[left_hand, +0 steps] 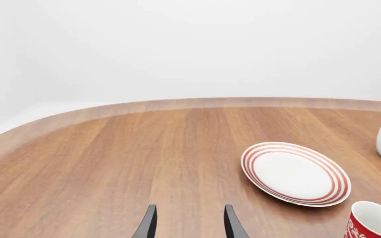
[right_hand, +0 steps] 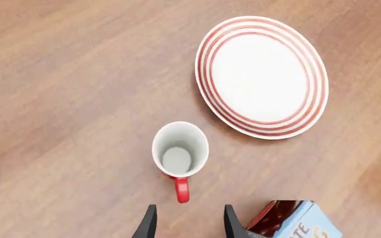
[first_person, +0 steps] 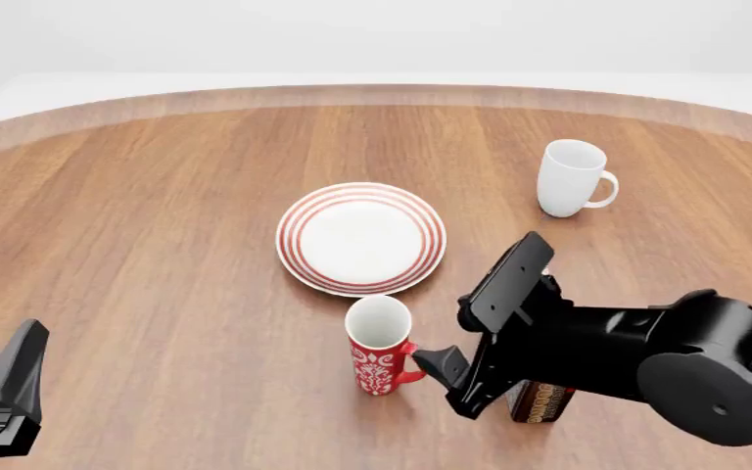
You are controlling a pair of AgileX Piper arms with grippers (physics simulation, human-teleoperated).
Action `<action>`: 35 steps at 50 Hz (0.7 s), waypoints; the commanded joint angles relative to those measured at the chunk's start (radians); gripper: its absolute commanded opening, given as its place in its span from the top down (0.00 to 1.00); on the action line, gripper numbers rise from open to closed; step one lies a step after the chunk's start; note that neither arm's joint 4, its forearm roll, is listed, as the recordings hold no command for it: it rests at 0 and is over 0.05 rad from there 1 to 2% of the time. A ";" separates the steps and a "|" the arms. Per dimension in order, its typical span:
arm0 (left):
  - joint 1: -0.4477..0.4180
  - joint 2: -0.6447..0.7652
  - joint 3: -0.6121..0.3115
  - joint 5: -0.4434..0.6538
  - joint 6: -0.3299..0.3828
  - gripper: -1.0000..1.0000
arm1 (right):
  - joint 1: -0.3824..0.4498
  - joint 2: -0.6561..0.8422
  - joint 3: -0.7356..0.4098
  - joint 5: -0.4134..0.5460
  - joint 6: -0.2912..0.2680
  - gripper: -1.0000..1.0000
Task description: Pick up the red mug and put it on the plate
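The red mug (first_person: 379, 346) stands upright on the table just in front of the plate (first_person: 360, 238), handle turned toward the right arm. From above, the red mug (right_hand: 180, 148) shows its white inside. My right gripper (right_hand: 189, 225) is open, its fingers straddling the line of the handle but a little short of it, touching nothing. In the front view the right gripper (first_person: 445, 384) sits low beside the mug's right. My left gripper (left_hand: 189, 225) is open and empty, far at the near left (first_person: 4, 392). The left wrist view shows the plate (left_hand: 295, 173) and the mug's rim (left_hand: 374, 223).
A plain white mug (first_person: 572, 178) stands at the back right, beyond the plate. A brown and blue carton (first_person: 540, 401) lies under the right arm, close to the gripper's right finger (right_hand: 289, 220). The table's curved far edge (first_person: 376, 93) runs across the back.
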 commanded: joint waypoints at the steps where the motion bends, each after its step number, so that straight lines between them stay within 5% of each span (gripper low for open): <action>1: 0.000 0.000 0.000 0.000 0.000 0.00 | 0.010 0.031 0.020 -0.042 0.014 0.00; 35: 0.000 0.000 0.000 0.000 0.000 0.00 | 0.013 0.144 0.061 -0.193 0.030 0.00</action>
